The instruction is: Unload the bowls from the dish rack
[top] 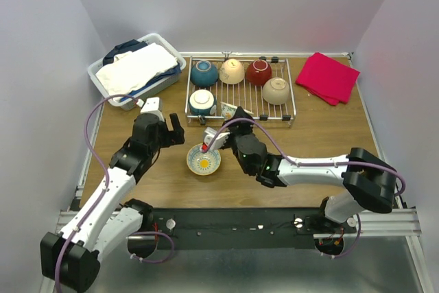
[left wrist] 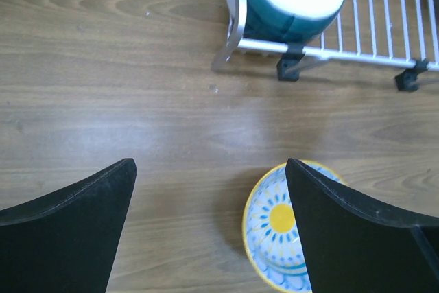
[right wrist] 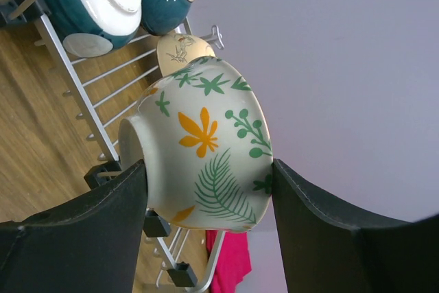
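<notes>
Just off the rack's [left wrist: 343, 55] front rail, the right gripper [right wrist: 207, 168] has its fingers pressed to both sides of the floral bowl [right wrist: 206, 121], which is tipped on its side and clear of the wires. Look where it hangs: the yellow-centred bowl [top: 204, 160] sits on the table [top: 322, 138] well in front of it and to the left. I'd judge the set-down has to right the bowl and either nest it or go wide. The left gripper [left wrist: 209, 169] hovers wide open and empty, just left of that bowl.

A wooden worktop [top: 322, 138] carries a wire dish rack [top: 248, 98], a white basket [top: 97, 77] to its left, a red cloth [top: 328, 77] to its right, one patterned bowl [top: 204, 160] in front.
</notes>
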Controlling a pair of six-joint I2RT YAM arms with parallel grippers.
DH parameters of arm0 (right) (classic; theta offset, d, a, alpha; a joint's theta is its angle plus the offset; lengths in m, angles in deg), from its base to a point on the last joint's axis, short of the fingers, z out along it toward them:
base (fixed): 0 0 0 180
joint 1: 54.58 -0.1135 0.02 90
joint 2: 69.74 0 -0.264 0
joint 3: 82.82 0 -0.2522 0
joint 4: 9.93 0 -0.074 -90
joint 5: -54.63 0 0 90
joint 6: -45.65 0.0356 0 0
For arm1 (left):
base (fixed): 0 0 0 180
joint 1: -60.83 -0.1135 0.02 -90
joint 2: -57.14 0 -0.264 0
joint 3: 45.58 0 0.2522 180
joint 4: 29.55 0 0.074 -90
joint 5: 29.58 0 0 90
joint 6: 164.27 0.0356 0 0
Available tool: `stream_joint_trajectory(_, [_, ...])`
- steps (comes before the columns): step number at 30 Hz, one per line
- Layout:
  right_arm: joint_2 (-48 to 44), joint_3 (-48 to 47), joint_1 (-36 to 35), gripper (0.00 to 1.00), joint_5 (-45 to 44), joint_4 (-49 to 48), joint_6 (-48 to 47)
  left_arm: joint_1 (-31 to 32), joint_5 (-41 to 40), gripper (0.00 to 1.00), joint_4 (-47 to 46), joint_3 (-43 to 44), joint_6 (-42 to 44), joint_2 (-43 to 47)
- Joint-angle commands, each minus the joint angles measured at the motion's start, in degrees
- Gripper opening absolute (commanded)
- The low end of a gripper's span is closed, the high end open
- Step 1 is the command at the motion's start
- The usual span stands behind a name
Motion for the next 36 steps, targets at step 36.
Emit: stream_joint_trajectory(36, [17.23, 4.59, -6.66, 0.49, 3.24, -52.19, -28.72, -1.57, 34.35, 0.89, 33.47, 54.67, -12.50, -46.00])
